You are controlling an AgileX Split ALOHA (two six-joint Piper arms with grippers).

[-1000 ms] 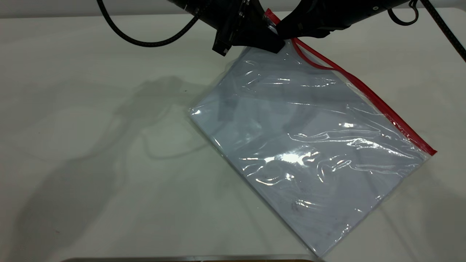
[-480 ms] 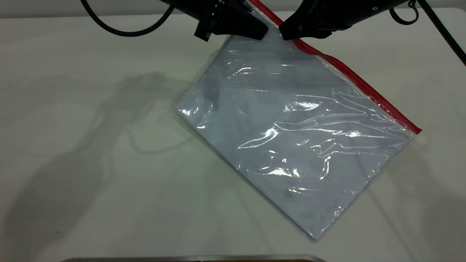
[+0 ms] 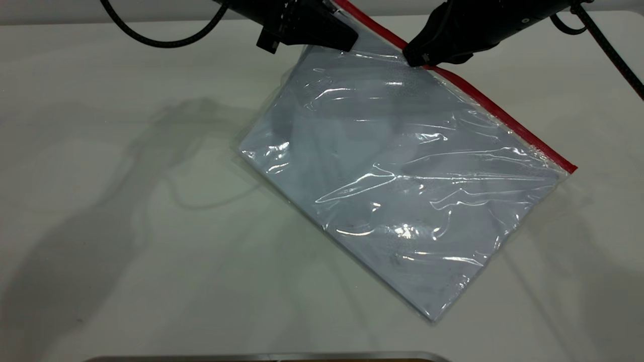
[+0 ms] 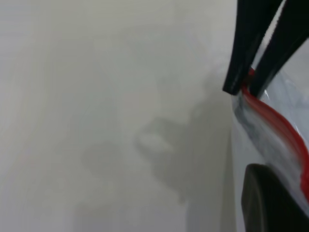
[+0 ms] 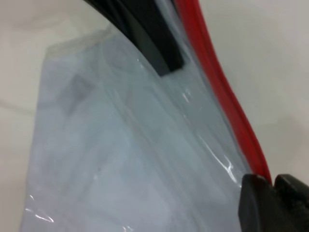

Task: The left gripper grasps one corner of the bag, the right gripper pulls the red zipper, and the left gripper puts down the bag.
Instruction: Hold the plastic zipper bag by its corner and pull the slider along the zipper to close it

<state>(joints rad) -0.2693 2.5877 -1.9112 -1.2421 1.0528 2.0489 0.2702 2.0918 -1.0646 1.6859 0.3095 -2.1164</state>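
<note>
The bag (image 3: 402,171), a clear pouch with pale sheets inside, hangs tilted from its top end, and its low corner rests on the table. The red zipper (image 3: 503,120) runs along its upper right edge. My left gripper (image 3: 350,44) is shut on the bag's top edge beside the corner of the bag, which leaves the exterior view at the top. One of its fingers (image 4: 268,203) shows in the left wrist view. My right gripper (image 3: 415,59) is shut on the red zipper (image 5: 227,101), a short way down the strip from the left one.
The white table (image 3: 126,226) lies under everything, with arm shadows on its left half. A thick black cable (image 3: 166,42) loops at the upper left, and a thinner one (image 3: 611,45) runs at the far right. A dark metal-edged strip (image 3: 266,358) lies along the front edge.
The left gripper raised the bag's top end up and to the left. The right gripper slid to the right down the red zipper, and the gaping loop in the strip is gone.
</note>
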